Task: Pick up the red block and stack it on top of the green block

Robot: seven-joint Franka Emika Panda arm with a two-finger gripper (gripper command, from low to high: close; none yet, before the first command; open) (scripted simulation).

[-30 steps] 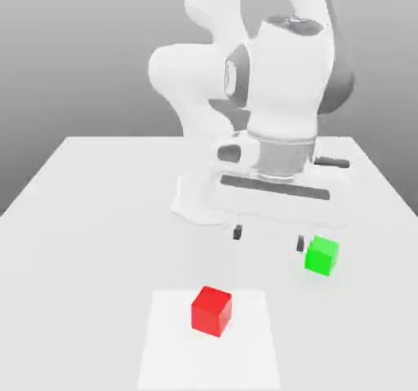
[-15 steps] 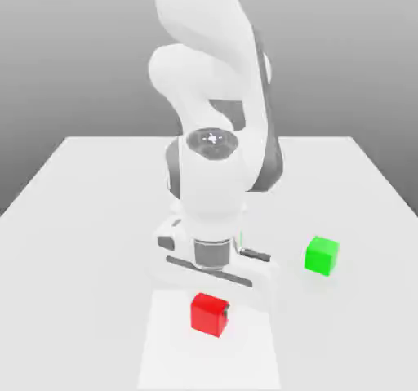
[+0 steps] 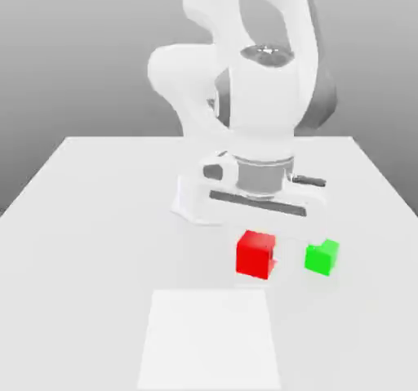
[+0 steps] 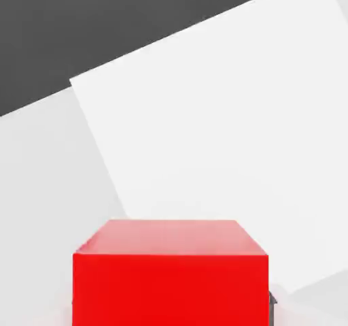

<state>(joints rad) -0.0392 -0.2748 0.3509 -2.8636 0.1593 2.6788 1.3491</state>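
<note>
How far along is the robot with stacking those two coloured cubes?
Done: the red block is picked up, hanging under the arm's hand clear of the table. In hand: it is being carried and sits just to the exterior view's left of the green block. Left: bring it over the green block, set it on top and let go.

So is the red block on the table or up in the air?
Up in the air: the red block hangs beneath the end effector, beside the green block.
</note>
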